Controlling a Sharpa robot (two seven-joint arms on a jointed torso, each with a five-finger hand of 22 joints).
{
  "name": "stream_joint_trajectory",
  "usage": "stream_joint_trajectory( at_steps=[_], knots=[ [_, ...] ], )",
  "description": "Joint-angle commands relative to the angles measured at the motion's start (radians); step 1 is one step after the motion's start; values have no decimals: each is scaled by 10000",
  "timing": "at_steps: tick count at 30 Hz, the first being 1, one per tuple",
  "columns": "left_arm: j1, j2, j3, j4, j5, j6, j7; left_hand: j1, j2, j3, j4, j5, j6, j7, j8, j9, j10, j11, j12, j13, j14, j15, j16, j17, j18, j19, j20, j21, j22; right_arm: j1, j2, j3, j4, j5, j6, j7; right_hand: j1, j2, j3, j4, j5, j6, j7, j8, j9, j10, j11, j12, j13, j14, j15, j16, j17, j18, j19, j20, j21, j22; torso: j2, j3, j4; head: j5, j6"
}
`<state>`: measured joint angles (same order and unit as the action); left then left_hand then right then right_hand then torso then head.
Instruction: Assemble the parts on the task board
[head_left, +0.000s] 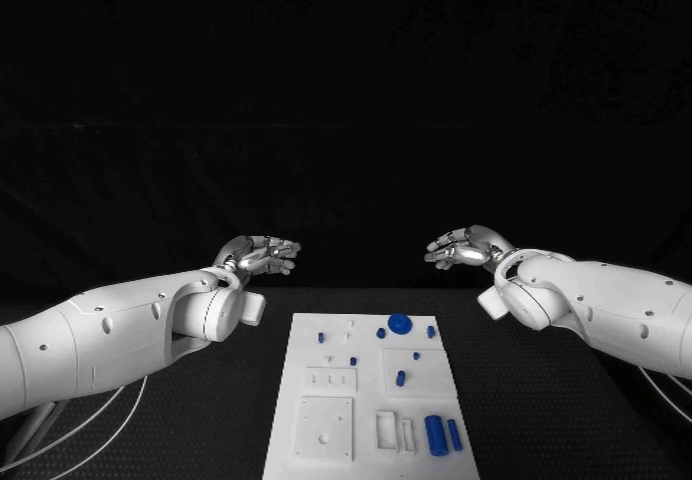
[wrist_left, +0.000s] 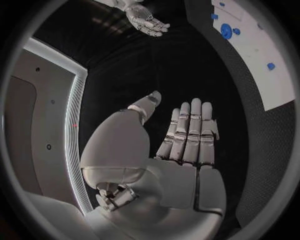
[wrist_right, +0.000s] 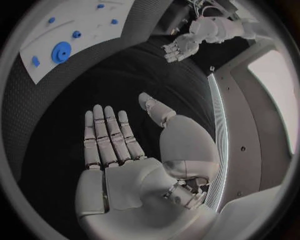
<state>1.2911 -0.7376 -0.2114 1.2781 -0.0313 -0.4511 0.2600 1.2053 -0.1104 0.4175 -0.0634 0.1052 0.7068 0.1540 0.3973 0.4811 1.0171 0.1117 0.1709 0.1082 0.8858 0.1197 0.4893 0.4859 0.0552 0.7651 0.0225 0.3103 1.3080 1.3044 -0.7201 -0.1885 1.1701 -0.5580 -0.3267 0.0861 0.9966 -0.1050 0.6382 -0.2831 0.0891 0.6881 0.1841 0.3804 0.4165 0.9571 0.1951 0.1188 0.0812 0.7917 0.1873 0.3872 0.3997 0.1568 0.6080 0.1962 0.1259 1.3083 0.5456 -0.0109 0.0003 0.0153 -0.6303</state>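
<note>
— Where is the task board (head_left: 368, 395) right now?

— I see it lying flat in the middle of the black table (head_left: 548, 400), its long side running away from the robot. Most of the blue parts sit along its right half: a round disc (head_left: 398, 322) near the far end, a few small pegs (head_left: 401, 378) behind the middle, and two upright-looking cylinders (head_left: 444, 436) side by side at the near right corner. White blocks and recesses fill its left half.

— And the hands?

— I have the left hand (head_left: 260, 254) raised beyond the board's far left corner, well apart from it. Its wrist view shows the palm flat, fingers straight and side by side, thumb out, nothing in it. The right hand (head_left: 464, 249) mirrors it beyond the far right corner, also spread and empty. The two palms face each other across the gap, neither touching the board or any part.
</note>
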Motion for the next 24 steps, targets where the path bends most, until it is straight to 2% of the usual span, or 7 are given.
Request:
stream_joint_trajectory(
  at_steps=[1,4,9,13,16,19,24],
  knots=[
    [1,-52,-3,137,-296,558,-65,175,57,16,-428,110,499,27,93,-37,669,-38,201,90,428,-130,148,107,154,345,-117,216,235,-10,-33,7,65,-3317,459,-194,752,-139,308,-38,-93,1052,-76,259,-23,1206,-355,231,69,2241,-955,989,601,858,2235,-128,804,160,90,8,27,-28,-35],
    [1,-168,-2,361,-301,699,-77,171,137,77,-942,187,917,33,57,-111,1257,-110,276,166,1103,-395,437,349,209,882,-344,626,260,-9,-7,13,131,-4673,409,-189,914,-207,398,-39,-79,1417,-157,303,26,1649,-545,239,127,3529,-1542,1562,1151,1050,3651,-461,1502,190,185,24,114,-104,-16],
    [6,-482,6,997,-383,825,-3,-113,211,289,-1667,226,1235,53,-183,-258,1727,-146,79,217,1542,-648,702,723,122,1197,-644,1212,246,-30,217,14,178,-7198,326,-216,1159,-368,400,-63,-73,1856,-178,308,80,2155,-895,209,203,5054,-1927,2625,2069,1050,5295,-1131,2467,277,354,82,277,-243,-34],
    [18,-713,16,1440,-383,844,9,-191,189,351,-1787,231,1248,57,-244,-284,1747,-136,-3,213,1525,-649,689,770,94,1164,-661,1272,239,-213,419,16,214,-8843,146,-344,1240,-443,370,-56,-48,1994,-229,292,85,2279,-978,176,218,5373,-2016,3129,2432,1050,5770,-1374,2902,285,545,145,426,-358,16],
    [29,-808,37,1668,-384,835,26,-256,169,387,-1845,226,1241,67,-289,-301,1742,-120,-65,208,1513,-647,677,798,81,1143,-665,1308,236,-293,541,17,244,-9703,62,-525,1389,-558,395,-20,-1,2242,-313,181,51,2500,-1090,50,226,5776,-2119,4830,3539,1050,6587,-1956,4359,284,637,169,517,-414,-4],
    [48,-892,58,1889,-386,846,26,-302,166,422,-1889,226,1238,65,-321,-312,1737,-114,-115,203,1507,-646,668,821,75,1127,-668,1335,233,-413,677,19,302,-10603,52,-780,1387,-722,559,-1,24,2317,-312,36,13,2557,-1057,-136,196,5723,-2111,5925,4156,1050,6693,-2176,5516,292,745,199,601,-480,29],
    [81,-972,66,2124,-417,862,12,-351,158,461,-1936,223,1233,74,-357,-324,1733,-104,-171,200,1505,-647,658,847,71,1114,-672,1368,231,-512,886,21,360,-11639,80,-1141,1378,-808,797,-3,-29,2355,-327,-103,-3,2569,-1024,-372,143,5546,-2081,6618,4356,1050,6545,-2242,6479,272,960,265,719,-560,102]
  ],
)
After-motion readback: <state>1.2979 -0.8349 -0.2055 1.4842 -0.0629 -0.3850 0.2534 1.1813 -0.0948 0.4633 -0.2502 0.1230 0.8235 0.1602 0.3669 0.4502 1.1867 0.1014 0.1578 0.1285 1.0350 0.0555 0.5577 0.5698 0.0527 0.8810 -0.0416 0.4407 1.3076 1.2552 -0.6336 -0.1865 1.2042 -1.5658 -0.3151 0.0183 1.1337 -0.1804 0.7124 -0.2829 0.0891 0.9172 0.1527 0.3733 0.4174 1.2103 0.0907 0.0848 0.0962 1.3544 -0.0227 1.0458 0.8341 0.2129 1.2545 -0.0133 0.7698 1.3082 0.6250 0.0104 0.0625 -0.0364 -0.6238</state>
